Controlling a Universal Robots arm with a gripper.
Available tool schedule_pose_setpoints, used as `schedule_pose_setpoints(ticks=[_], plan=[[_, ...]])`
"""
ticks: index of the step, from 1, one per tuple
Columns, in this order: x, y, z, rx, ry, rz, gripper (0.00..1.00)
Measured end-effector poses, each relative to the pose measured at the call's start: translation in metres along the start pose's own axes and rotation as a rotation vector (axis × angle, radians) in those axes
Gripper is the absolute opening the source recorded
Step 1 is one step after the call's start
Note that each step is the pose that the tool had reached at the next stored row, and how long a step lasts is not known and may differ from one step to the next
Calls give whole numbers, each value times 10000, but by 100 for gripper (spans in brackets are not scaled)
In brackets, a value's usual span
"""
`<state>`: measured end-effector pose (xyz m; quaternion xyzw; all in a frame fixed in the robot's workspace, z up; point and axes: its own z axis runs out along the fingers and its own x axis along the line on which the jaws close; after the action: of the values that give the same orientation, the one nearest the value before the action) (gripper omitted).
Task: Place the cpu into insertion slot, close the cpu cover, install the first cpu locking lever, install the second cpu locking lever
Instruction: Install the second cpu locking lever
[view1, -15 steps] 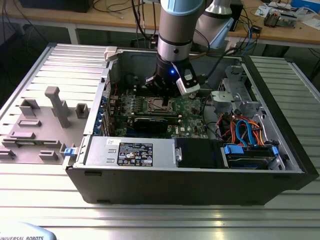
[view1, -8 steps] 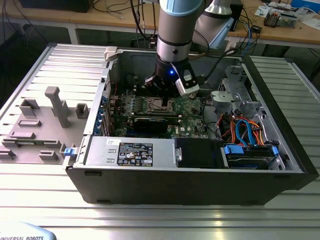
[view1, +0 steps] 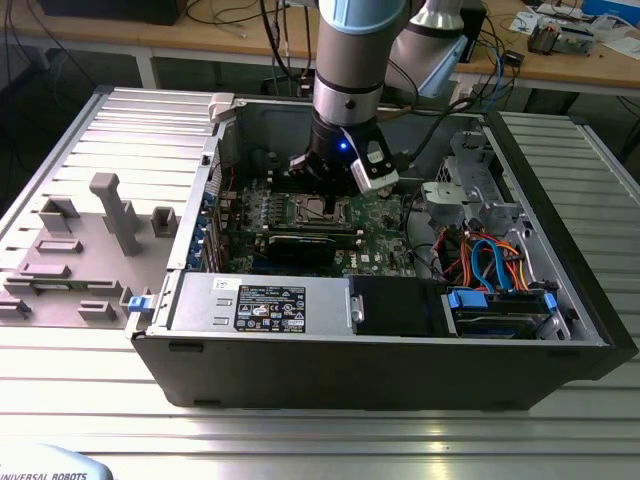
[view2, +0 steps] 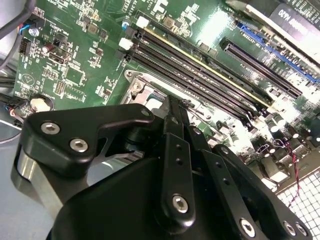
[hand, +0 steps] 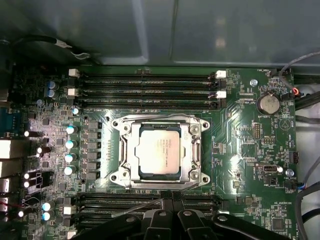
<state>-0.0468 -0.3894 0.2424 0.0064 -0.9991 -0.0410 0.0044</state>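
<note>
Chip (hand: 159, 151) sits flat in the socket (hand: 121, 150) at the middle of the green board (hand: 240, 150), its dull silver top showing through the square window of the metal cover frame (hand: 192, 150), which lies down over it. It looks light, stiff and fragile, with a smooth top; a sound hold would be by its edges. The tool (hand: 167, 202) hangs close above the socket's edge, beside the long black memory slots (hand: 145, 80); its black fingers (view2: 177, 135) look drawn together with nothing between them. In the exterior view the arm (view1: 345, 90) reaches down into the open computer case (view1: 560, 300), which lies on a ribbed metal surface (view1: 320, 440). Faint print marks the chip and a white label (view1: 270, 303) sits on the power unit; neither is legible.
</note>
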Motion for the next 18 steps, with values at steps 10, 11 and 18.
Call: schedule_pose_setpoints(ticks=[10, 11, 18], plan=[[136, -99, 38, -371, -5, -7, 11], [157, -102, 48, -377, -5, -7, 11], [280, -136, 115, -460, -4, -11, 11]])
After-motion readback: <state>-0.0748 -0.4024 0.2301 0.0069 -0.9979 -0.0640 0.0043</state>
